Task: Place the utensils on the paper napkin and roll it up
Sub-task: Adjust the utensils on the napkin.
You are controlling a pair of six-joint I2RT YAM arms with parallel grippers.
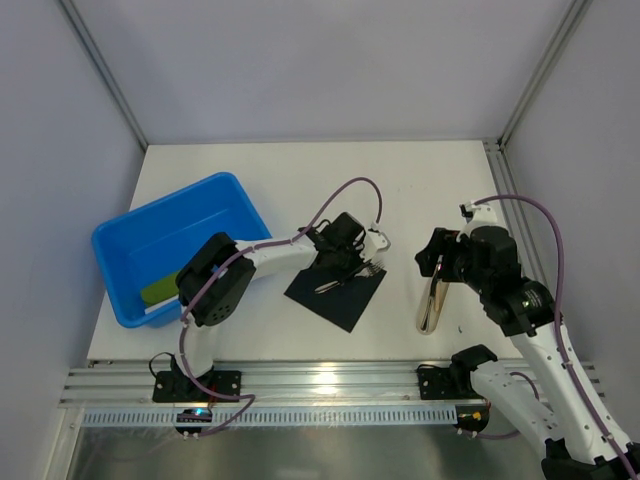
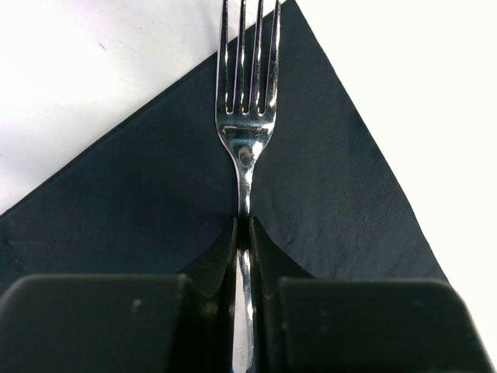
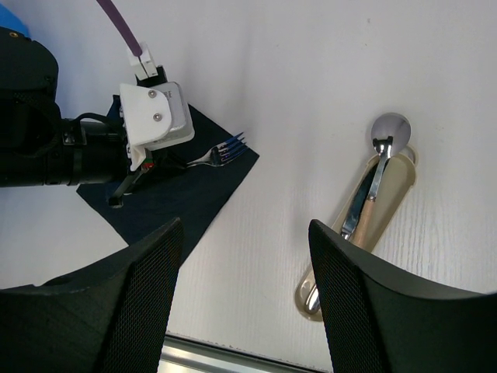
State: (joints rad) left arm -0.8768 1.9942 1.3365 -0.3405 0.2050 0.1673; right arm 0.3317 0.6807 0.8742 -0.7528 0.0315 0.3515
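The black paper napkin (image 1: 337, 295) lies flat on the white table, one corner pointing away in the left wrist view (image 2: 140, 202). My left gripper (image 2: 245, 233) is shut on the handle of a silver fork (image 2: 247, 116). The fork lies along the napkin with its tines at the far corner; the top view shows it too (image 1: 352, 276). My right gripper (image 3: 245, 299) is open and empty, hovering over bare table between the napkin (image 3: 194, 194) and a spoon (image 3: 386, 140) and knife (image 3: 356, 206). Those two rest in a beige holder (image 3: 392, 206).
A blue tub (image 1: 135, 245) stands at the left with a green item (image 1: 160, 290) inside. The beige holder (image 1: 432, 300) lies right of the napkin, below my right gripper (image 1: 440, 265). The table's near edge and a metal rail (image 1: 320, 380) run along the front.
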